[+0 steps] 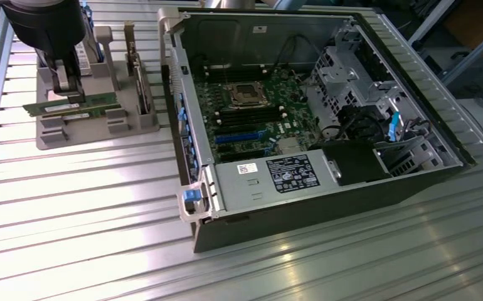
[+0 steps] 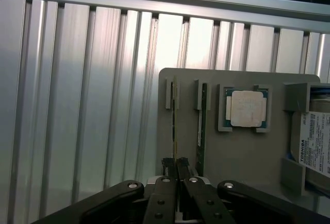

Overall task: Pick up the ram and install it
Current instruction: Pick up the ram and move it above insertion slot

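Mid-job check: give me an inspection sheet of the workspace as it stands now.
Surface: ribbed aluminium table.
Job's things: ram on edge at grey fixture; open computer case alongside, motherboard exposed.
Clutter: second card, processor, hard drive in fixture.
Grippers: tool shut on ram.
Cables: black cables inside case.
Surroundings: frame legs beyond table.

we read one word, "toshiba", printed sideways along the edge of the white label [image 2: 315, 141] on the drive [image 2: 296, 131]; the smaller lines beside it are illegible. the psu label [image 1: 290, 172], the small sticker [image 1: 246, 168] beside it and the white label on the ram [image 1: 68, 105] carry print too fine for us to read.
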Tool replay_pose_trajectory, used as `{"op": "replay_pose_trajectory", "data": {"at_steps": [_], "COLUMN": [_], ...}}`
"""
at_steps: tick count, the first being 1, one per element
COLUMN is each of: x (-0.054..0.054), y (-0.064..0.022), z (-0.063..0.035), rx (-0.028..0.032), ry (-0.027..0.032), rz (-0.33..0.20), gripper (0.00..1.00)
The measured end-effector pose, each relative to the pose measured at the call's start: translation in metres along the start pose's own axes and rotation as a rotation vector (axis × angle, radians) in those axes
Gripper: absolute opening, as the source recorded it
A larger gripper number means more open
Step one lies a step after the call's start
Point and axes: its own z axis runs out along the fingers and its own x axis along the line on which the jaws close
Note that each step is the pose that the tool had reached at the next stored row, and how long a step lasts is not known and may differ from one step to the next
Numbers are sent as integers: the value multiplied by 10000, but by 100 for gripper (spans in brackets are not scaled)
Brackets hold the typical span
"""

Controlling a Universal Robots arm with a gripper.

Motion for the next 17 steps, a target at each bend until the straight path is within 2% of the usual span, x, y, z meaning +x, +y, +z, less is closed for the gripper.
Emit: {"op": "replay_pose_trajectory", "data": {"at_steps": [17], "x": [-2], "y": [3], "z": [-76], "rx": [0], "ry": [0], "rz": [0], "gripper": [12]}}
